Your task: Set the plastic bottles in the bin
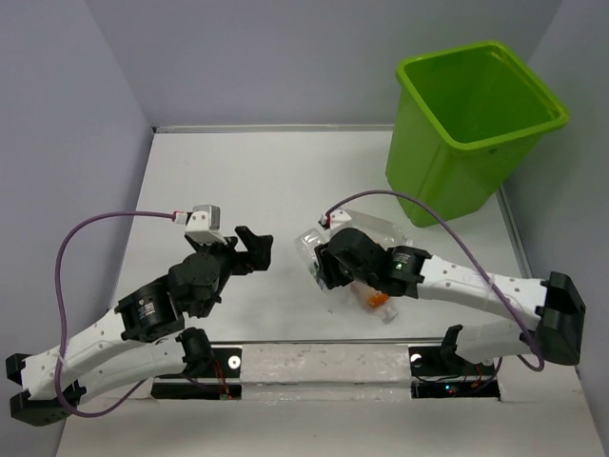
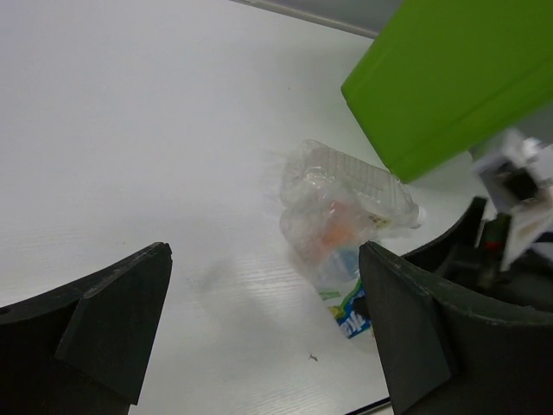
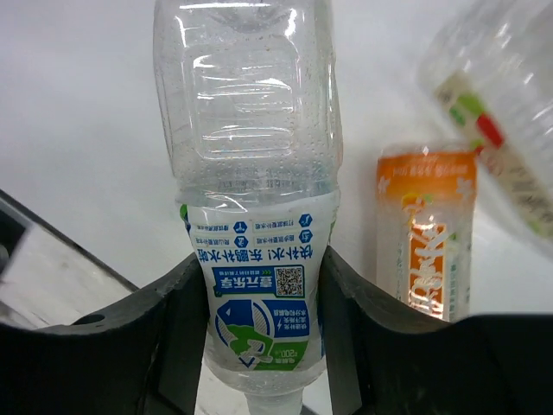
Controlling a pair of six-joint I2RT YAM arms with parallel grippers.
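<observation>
Right fingers [image 3: 173, 328] pinching clear blue-labelled bottle [image 3: 251, 130] at its label, orange-labelled bottle [image 3: 423, 233] lying just beside it on worktop [image 1: 238, 181], left fingers [image 2: 112, 320] spread wide, empty, lime-green bin [image 1: 447, 181] far right.

A white surface [image 1: 247, 181] is closed in by plain pale grey walls [image 1: 238, 57] at the back and sides. A tiny dark speck [image 2: 312, 355] lies on it.
</observation>
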